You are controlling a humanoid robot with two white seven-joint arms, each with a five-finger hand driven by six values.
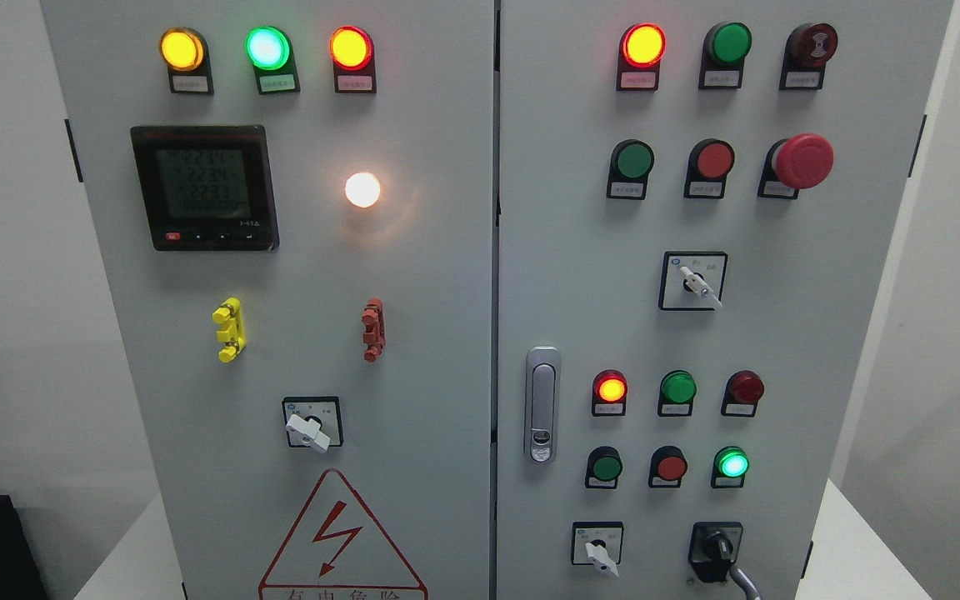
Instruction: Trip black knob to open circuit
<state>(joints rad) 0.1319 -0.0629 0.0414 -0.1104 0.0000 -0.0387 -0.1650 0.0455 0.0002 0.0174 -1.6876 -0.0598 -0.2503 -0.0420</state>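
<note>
While neither robot hand in view (grip state unknowable), black rotary knob (715, 550) on grey metal cabinet (447, 333) awaits: approach square, turn firmly.

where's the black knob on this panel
In the head view, the black knob sits at the bottom right of the right door, just right of a white-handled selector switch and below the lit green lamp.

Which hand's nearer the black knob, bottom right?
Probably right: a grey curved part, maybe that hand, sits just below-right of the black knob. Left hand not in view.
</note>
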